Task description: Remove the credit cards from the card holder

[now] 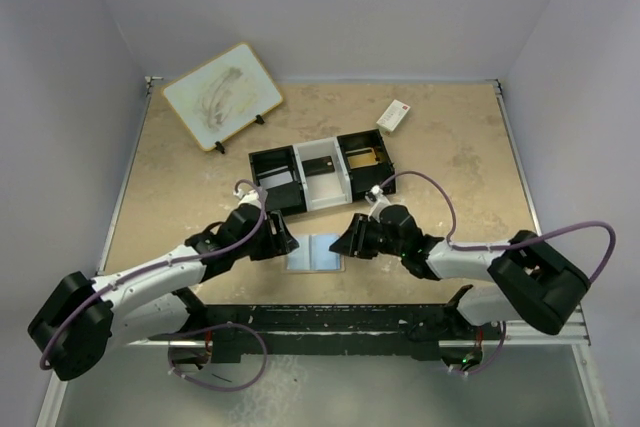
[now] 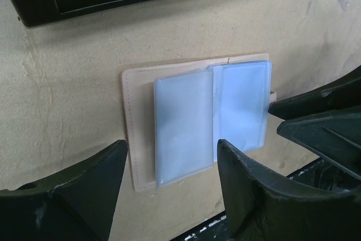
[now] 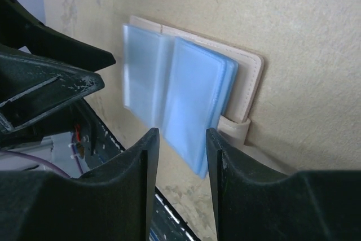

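Note:
The card holder [image 1: 316, 251] lies open and flat on the table, tan outside with pale blue plastic sleeves [image 2: 183, 122] fanned on top. I can make out no credit cards inside the sleeves. My left gripper [image 1: 285, 245] is open at its left side, its fingers [image 2: 84, 184] straddling the left edge of the card holder [image 2: 140, 139]. My right gripper [image 1: 345, 244] is at the right side, jaws partly apart. A corner of the sleeves [image 3: 197, 100] shows in the gap of the right gripper [image 3: 181, 134], and neither finger touches it. The snap tab [image 3: 237, 128] curls beside the right finger.
A black-and-white three-compartment tray [image 1: 350, 187] stands just behind the card holder, with a dark card [image 1: 320, 165] and a gold-coloured card [image 1: 365, 155] in it. A white box with a red mark [image 1: 393, 115] and a small board on a stand [image 1: 222, 95] sit farther back. The table's black front rail [image 1: 330, 317] is close.

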